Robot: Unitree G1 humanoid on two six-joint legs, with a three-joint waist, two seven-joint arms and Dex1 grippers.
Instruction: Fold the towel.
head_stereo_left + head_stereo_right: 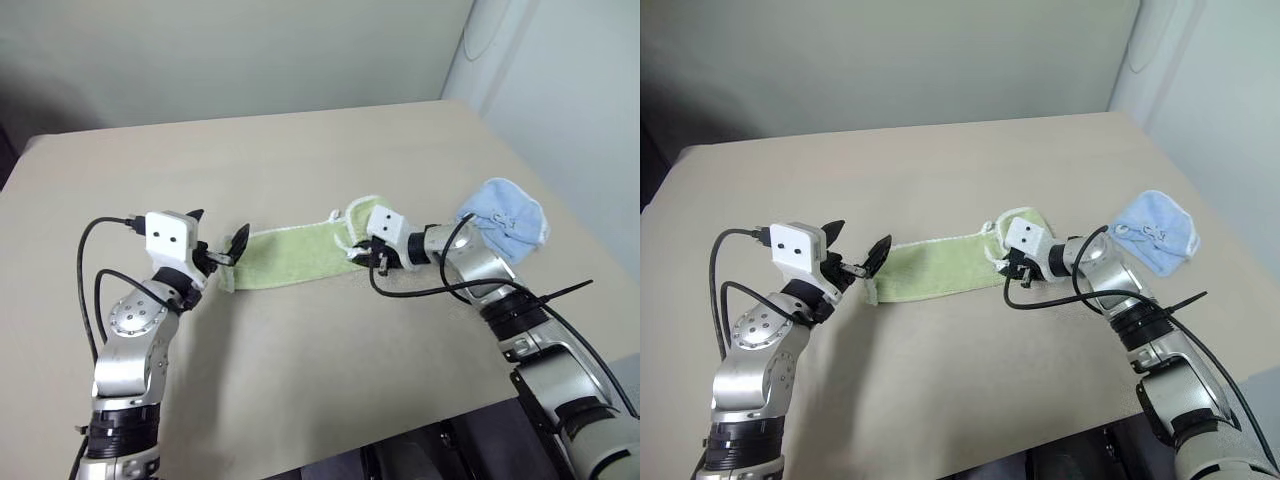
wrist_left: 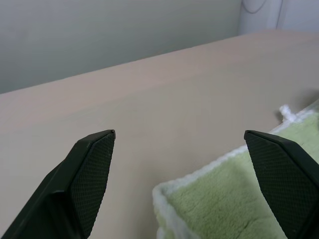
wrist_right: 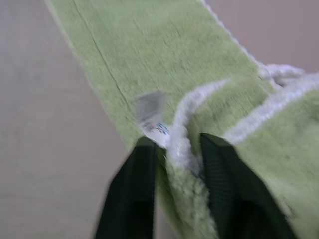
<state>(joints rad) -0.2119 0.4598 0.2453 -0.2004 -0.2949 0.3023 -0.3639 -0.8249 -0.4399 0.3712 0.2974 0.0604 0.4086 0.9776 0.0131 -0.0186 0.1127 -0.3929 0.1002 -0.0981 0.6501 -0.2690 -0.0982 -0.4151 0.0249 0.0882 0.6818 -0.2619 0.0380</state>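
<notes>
Item one: the bench [image 1: 300, 380], a plain beige surface set against a pale wall.

Item two: the towel [image 1: 290, 257], light green terry with white stitched edging, lay near the middle of the bench as a long narrow strip running from one arm to the other. Its right end was bunched and turned over on itself, and a small white label [image 3: 152, 119] showed at the edge there. A white loop [image 2: 286, 111] of edging stuck out along the far side.

Item three: the left end effector [image 1: 218, 245] hovered at the towel's left end, its two black fingers [image 2: 87, 174] spread wide apart, holding nothing. The corner of the towel sat between and below them, not touched as far as could be seen.

Item four: the right end effector [image 3: 177, 159] was at the towel's bunched right end, angled downward. Its fingers [image 3: 227, 184] stood a little apart with a fold of white edging and green cloth between them; whether they pinched the cloth could not be told.

Item five: a smaller light blue cloth [image 1: 505, 220], crumpled, lay at the right edge of the bench, behind the right forearm and apart from the towel.
</notes>
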